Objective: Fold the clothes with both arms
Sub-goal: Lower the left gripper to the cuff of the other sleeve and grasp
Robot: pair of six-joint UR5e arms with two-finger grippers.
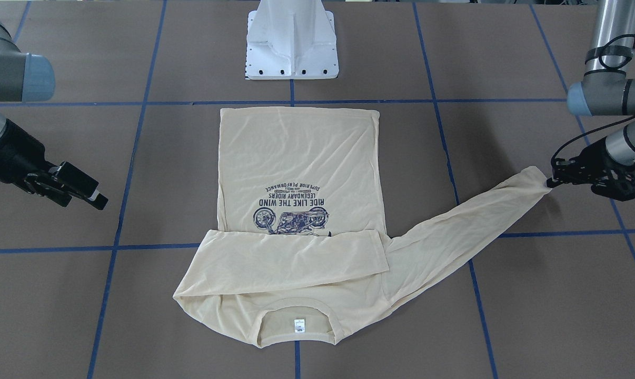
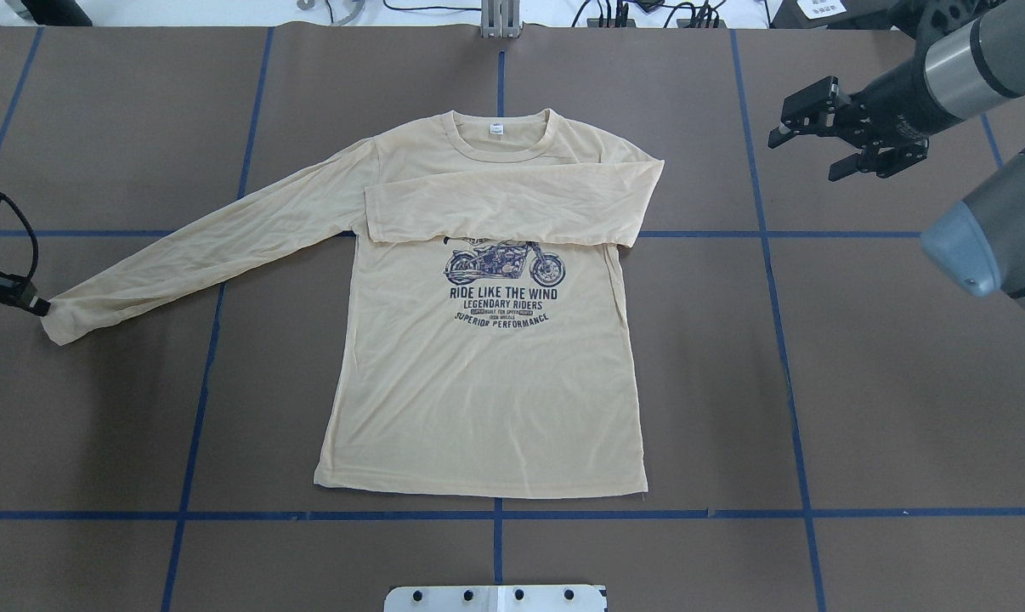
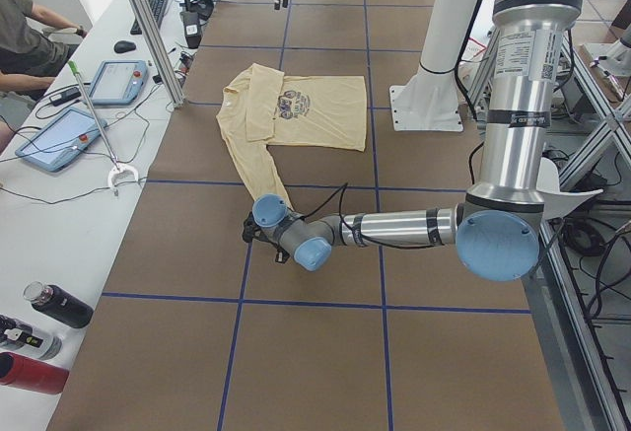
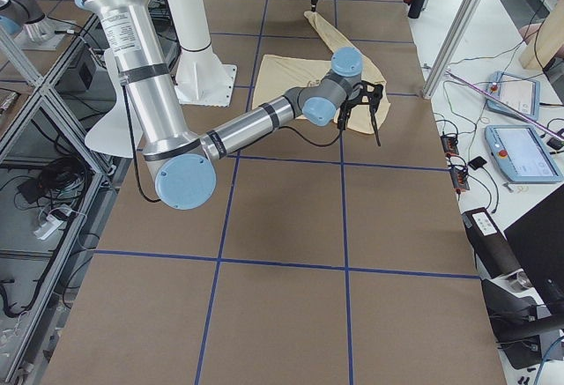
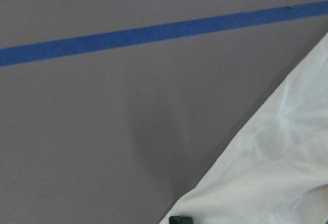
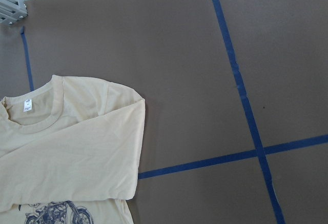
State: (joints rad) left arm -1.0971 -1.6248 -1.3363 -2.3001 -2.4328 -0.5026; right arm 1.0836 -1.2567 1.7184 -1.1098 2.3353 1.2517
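Observation:
The cream-yellow long-sleeved shirt (image 2: 487, 382) lies flat, print up, neck away from the robot; it also shows in the front view (image 1: 296, 152). One sleeve (image 2: 512, 208) is folded across the chest. The other sleeve (image 2: 206, 242) stretches out to the robot's left. My left gripper (image 2: 43, 308) is shut on that sleeve's cuff (image 1: 538, 181) and holds it just above the table; its wrist view shows the sleeve cloth (image 5: 277, 172). My right gripper (image 2: 806, 140) is open and empty, hovering beyond the shirt's folded shoulder (image 6: 77, 147).
The white pedestal base (image 1: 292, 39) stands behind the shirt's hem. Blue tape lines (image 2: 495, 513) cross the brown table. Beyond the far edge, a bench holds tablets (image 3: 59, 135) and bottles (image 3: 59, 305), with a metal post (image 3: 148, 27) near the edge.

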